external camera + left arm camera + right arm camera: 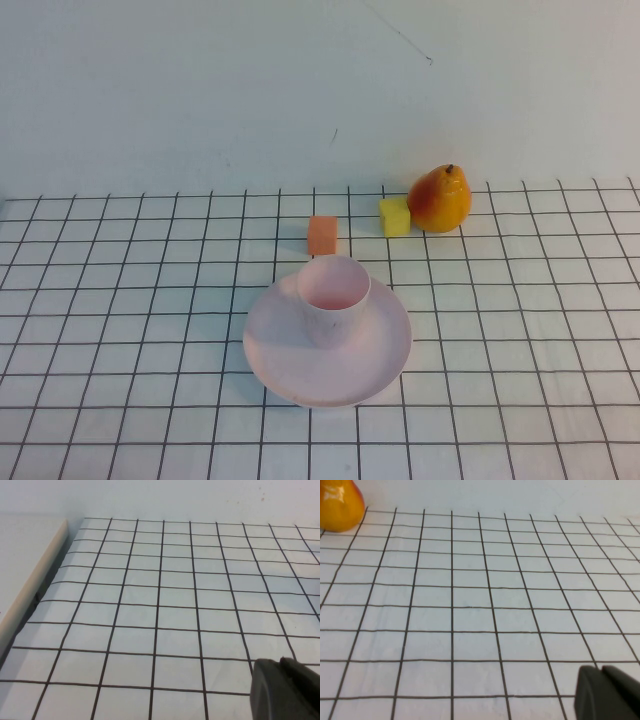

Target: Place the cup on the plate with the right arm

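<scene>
I see only a dark grey, matte, rounded left gripper (287,690) tip and a like right gripper (607,692) tip, each seamed lengthwise, unmarked.

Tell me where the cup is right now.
In the high view the cup stands upright on the plate, toward its far rim, just in front of the orange cube.

A glossy orange-yellow pear (440,199) stands just beside a small yellow cube (395,216); an orange cube (322,235) lies near, on the white gridded cloth (120,330).
</scene>
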